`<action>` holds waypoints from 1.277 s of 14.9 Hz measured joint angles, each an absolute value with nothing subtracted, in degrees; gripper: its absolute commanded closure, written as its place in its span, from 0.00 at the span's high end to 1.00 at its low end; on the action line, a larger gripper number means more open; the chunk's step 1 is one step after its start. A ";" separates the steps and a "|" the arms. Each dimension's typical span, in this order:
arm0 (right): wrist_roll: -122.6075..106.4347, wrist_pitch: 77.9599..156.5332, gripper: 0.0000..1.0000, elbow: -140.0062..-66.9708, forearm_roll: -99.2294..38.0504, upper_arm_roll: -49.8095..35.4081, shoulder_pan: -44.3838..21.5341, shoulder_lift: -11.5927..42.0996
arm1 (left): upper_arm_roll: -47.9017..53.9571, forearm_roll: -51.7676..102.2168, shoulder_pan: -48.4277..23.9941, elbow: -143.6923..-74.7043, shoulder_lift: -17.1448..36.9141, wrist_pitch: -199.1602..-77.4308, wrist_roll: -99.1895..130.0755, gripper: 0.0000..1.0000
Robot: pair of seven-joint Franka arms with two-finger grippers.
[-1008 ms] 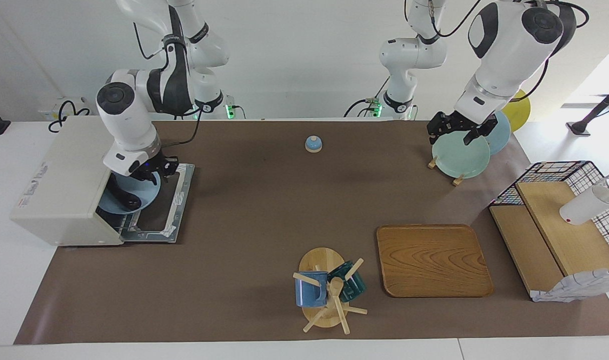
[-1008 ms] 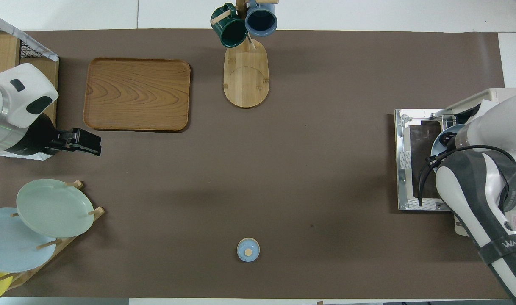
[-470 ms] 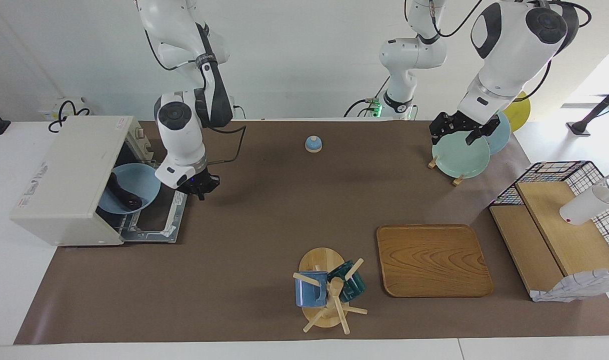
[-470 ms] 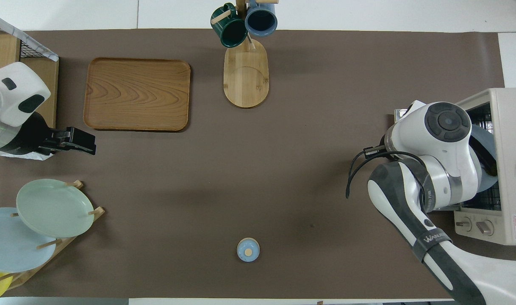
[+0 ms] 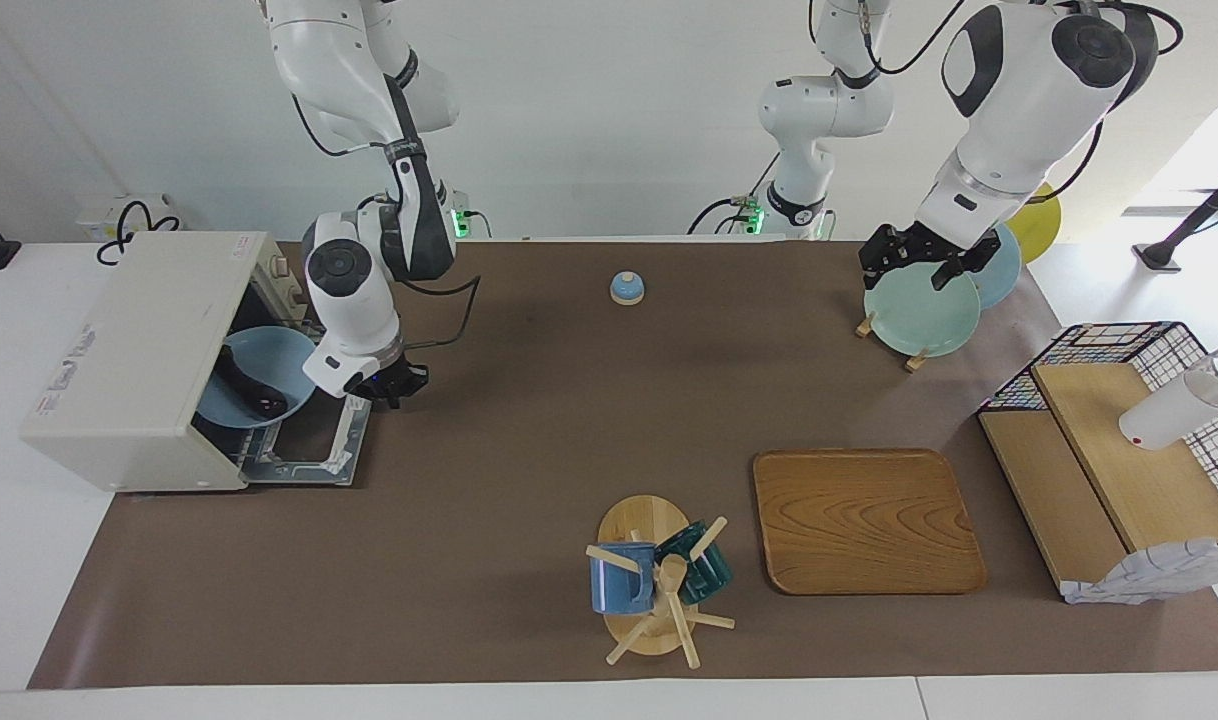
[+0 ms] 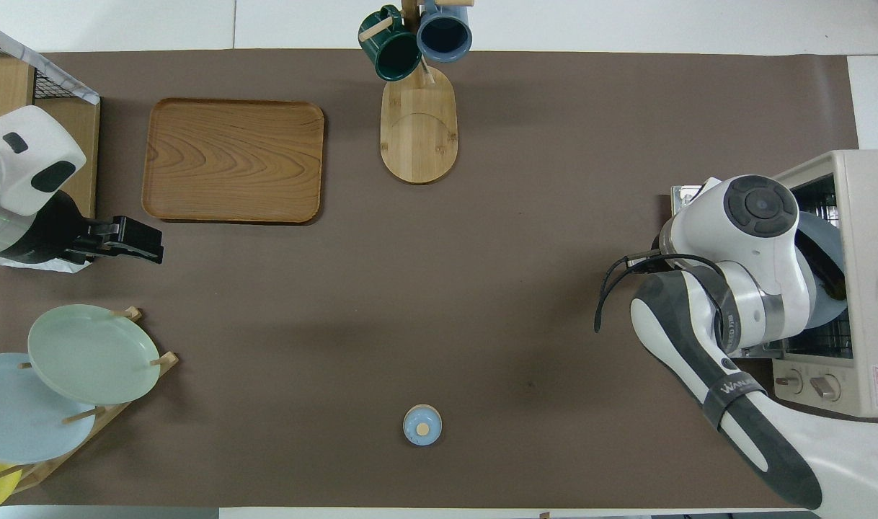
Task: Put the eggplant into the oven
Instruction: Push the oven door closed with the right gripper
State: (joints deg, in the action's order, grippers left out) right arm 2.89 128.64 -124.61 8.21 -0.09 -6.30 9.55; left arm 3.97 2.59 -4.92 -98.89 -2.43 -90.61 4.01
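Observation:
The cream-white oven (image 5: 129, 340) stands at the right arm's end of the table with its door (image 5: 314, 455) folded down flat. A light blue bowl (image 5: 294, 355) sits inside it on the rack and holds the dark eggplant (image 5: 244, 390). The eggplant also shows in the overhead view (image 6: 832, 277) as a dark curve in the bowl. My right gripper (image 5: 391, 388) is shut and empty, just above the door's edge nearest the table's middle. My right arm hides it in the overhead view. My left gripper (image 5: 907, 272) waits, open and empty, beside the plate rack.
A small blue bell (image 5: 626, 288) sits near the robots at the table's middle. A mug rack (image 5: 654, 580) and a wooden tray (image 5: 864, 520) lie farther out. Plates (image 5: 919, 315) stand in a rack, and a wire basket with wooden shelves (image 5: 1119, 440) is at the left arm's end.
My right gripper let go of the bowl with the eggplant inside the oven and drew back out, past the open door's edge. The left arm barely moved.

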 measured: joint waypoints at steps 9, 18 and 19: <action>2.84 128.02 0.00 -126.18 17.67 -0.20 -6.41 9.57 | 3.97 2.59 -4.92 -98.89 -2.43 -90.61 4.01 1.00; -2.71 115.37 0.00 -118.36 22.62 -1.56 -6.86 8.36 | 3.97 2.59 -4.92 -98.89 -2.43 -90.61 4.01 1.00; -4.50 113.29 0.00 -117.20 21.76 -1.56 -6.13 7.20 | 3.97 2.59 -4.92 -98.89 -2.43 -90.61 4.01 1.00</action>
State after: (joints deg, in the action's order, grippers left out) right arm -4.50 113.29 -117.20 21.76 -1.56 -6.13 7.20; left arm 3.97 2.59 -4.92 -98.89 -2.43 -90.61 4.01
